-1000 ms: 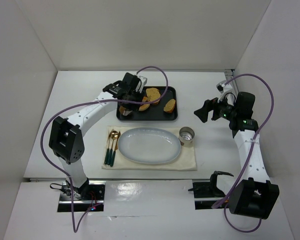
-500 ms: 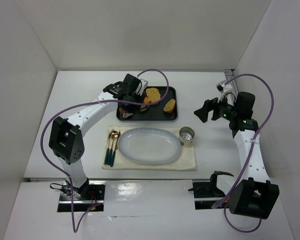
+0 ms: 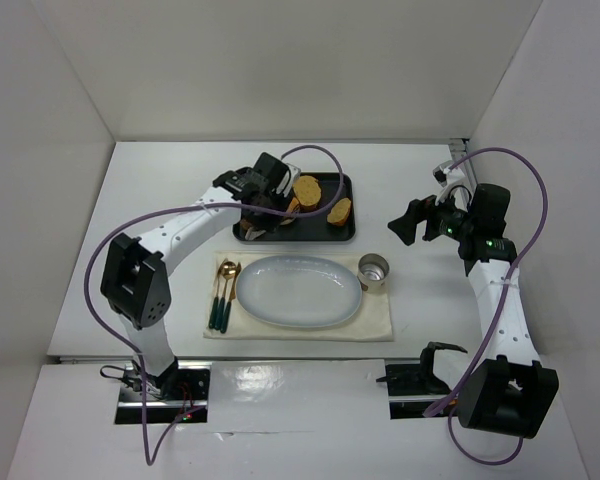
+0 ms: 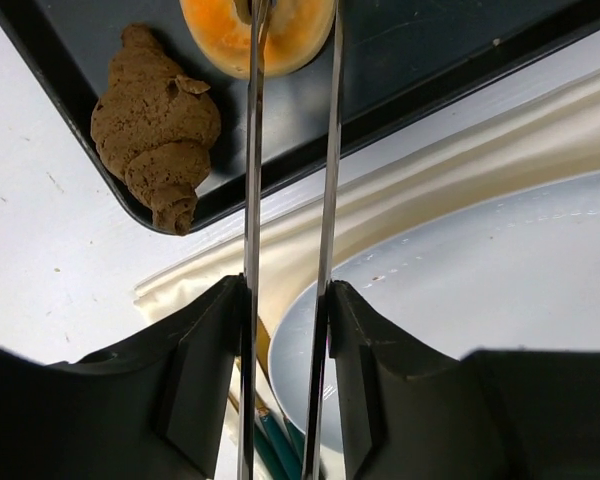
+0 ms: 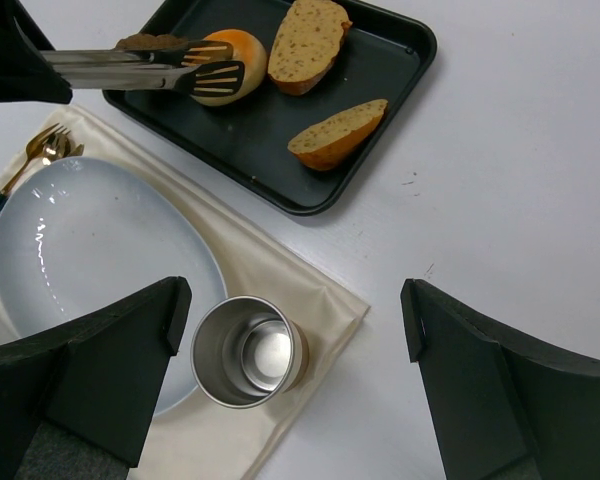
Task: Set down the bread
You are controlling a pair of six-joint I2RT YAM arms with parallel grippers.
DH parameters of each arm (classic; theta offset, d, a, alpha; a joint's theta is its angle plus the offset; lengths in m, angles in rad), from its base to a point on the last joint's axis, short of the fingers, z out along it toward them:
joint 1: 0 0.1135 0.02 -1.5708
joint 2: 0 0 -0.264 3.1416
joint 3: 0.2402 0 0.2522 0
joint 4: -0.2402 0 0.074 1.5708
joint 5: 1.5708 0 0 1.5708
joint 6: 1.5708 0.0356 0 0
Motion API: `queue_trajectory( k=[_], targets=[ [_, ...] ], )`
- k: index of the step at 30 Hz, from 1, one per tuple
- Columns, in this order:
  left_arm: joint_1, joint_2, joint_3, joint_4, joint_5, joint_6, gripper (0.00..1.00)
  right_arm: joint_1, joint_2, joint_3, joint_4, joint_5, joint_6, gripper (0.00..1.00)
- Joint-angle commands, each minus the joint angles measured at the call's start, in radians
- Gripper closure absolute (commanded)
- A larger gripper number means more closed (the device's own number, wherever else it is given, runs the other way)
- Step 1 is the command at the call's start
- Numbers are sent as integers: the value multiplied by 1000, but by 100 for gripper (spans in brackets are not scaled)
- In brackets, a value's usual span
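Note:
My left gripper (image 4: 285, 290) is shut on metal tongs (image 4: 252, 200) and hovers over the black tray's (image 4: 420, 70) near left part (image 3: 265, 195). The bread (image 4: 290, 40), a golden-orange ring bun, lies on the tray. The tongs' slotted tips (image 5: 212, 62) are over the top of the bread (image 5: 235, 55); I cannot tell whether they squeeze it. In the top view the bread (image 3: 290, 206) is partly hidden by the left wrist. My right gripper (image 5: 292, 300) is open and empty, held above the table right of the tray (image 3: 408, 222).
The tray (image 3: 342, 232) also holds two toast slices (image 5: 308, 42) (image 5: 338, 133) and a dark brown lump (image 4: 155, 125). A pale oval plate (image 3: 298, 290), a steel cup (image 5: 248, 352) and cutlery (image 3: 223, 290) lie on a cream cloth (image 3: 375, 322) in front of the tray.
My left gripper has moved a little to the right along the tray, bringing the tongs' tips to the bread. The right arm has not moved.

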Motion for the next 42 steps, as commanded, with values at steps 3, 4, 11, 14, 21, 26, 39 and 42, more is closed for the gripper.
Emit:
queue_trajectory(
  k=[3,4,11,14,21,26,39,42],
  targets=[
    [-31,44,34,-30,-103,13,52,6,0,39,-7,-10,-16,0],
    [-31,53,34,-30,-118,13,54,6,0,39,-7,-10,-16,0],
    [-62,62,43,-30,-166,13,100,6,0,39,-7,-10,-16,0],
    [-62,36,43,-30,-166,13,100,6,0,39,-7,-10,-16,0],
    [-62,-85,74,-40,-139,-5,100,6,0,39,-7,-10,-16,0],
    [-62,-177,62,-63,-60,-28,100,6,0,39,-7,-10,-16,0],
    [-181,-491,-188,-179,153,-57,100,6,0,39,-7,-10,-16,0],
    [-231,-537,-240,-188,193,-57,100,6,0,39,-7,-10,-16,0]
  ],
)
